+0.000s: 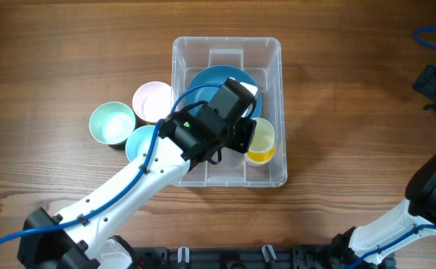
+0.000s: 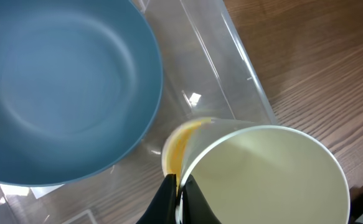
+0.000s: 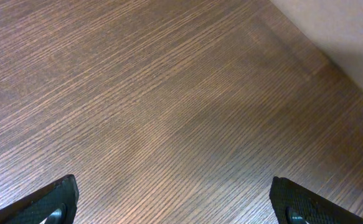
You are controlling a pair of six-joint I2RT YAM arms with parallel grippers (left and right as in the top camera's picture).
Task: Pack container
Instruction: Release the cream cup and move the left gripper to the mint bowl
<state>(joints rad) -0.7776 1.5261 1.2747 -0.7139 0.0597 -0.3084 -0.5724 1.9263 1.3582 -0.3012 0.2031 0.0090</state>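
1. In the middle of the wooden table (image 1: 352,112) stands the container (image 1: 266,54), a clear plastic bin with rounded corners. Its long sides run away from the robot.
2. Inside the container, toward the far end, lies a large blue bowl (image 1: 210,84) with its open side up. In the overhead view the left arm hides part of it.
3. In the near right corner of the container is a yellow cup (image 2: 268,180), close to the bin's right wall, with a separate pale cream cup above it.
4. The left gripper (image 2: 179,190) reaches down into the container. Its two black fingers are pinched tight on the rim of the pale cream cup, one on each side of the cup's wall.
5. The frames do not show whether the cup's base rests on the yellow cup.
6. Outside the container, just beside its left wall, three small bowls sit in a cluster on the table.
   - A pink bowl (image 1: 150,101) is closest to the wall.
   - A mint green bowl (image 1: 111,123) sits to the left of the pink one.
   - A light blue bowl (image 1: 139,143) is nearer the robot and partly hidden under the left arm.
7. The right gripper (image 3: 175,202) hangs over bare table well to the right of the container. Its fingers are spread wide with nothing between them.
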